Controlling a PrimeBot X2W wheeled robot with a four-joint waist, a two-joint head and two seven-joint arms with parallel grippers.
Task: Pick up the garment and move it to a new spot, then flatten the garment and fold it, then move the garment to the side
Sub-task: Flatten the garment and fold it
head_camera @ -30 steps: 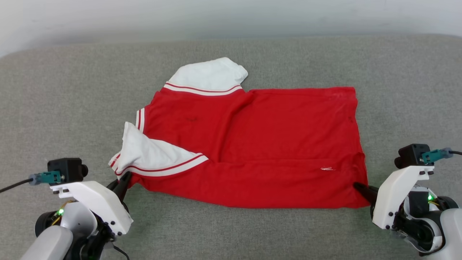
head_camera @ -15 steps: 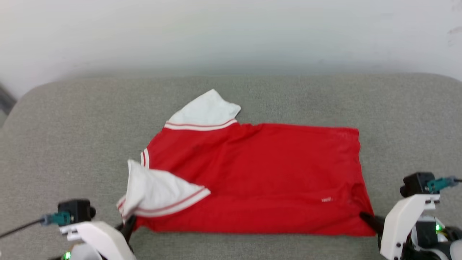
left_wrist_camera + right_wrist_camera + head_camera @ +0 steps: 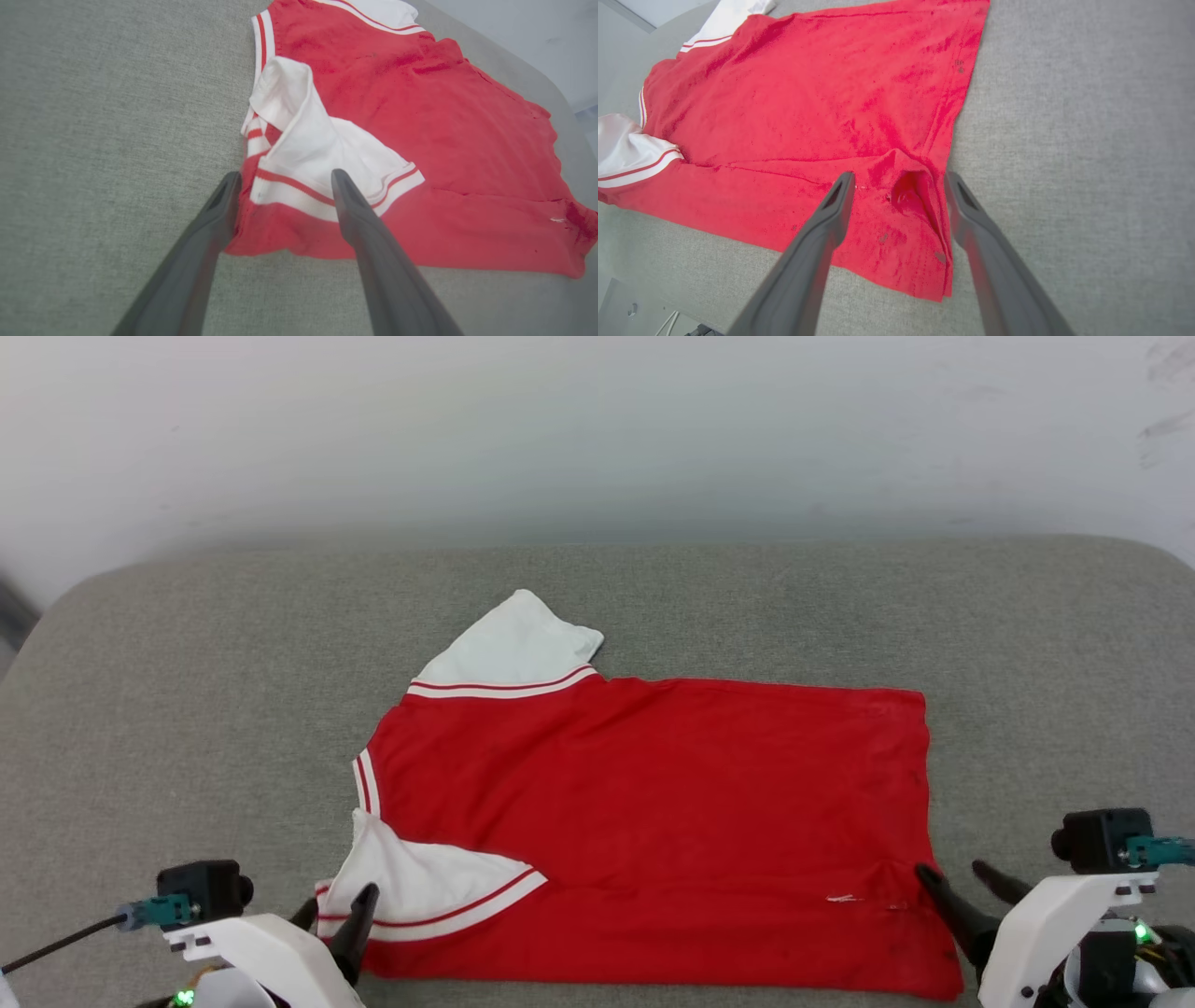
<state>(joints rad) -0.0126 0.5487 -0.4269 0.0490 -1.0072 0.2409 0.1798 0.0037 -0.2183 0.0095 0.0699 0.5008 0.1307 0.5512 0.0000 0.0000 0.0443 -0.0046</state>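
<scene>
Both grippers have sprung open within the last couple of seconds, letting go of the near corners they were pinching. At the left, the left gripper [image 3: 336, 901] is hovering with its jaws apart, straddling the near white sleeve [image 3: 420, 887], which is lying doubled over the red body. The garment [image 3: 653, 821] is lying spread across the middle of the grey tabletop [image 3: 187, 709], mostly flat, with its far sleeve [image 3: 504, 653] sticking out behind. Being soft, light and limp, it is likely going to sag and drag unless taken at two points at once. The striped cuff seam and the hem corners are looking like the firmest holds. At the right, the right gripper [image 3: 948, 870] is standing with its jaws apart around a puckered hem corner [image 3: 915, 196]. Bare tabletop is lying wide to the left, beyond and to the right, while the near edge is running close to the hem.
</scene>
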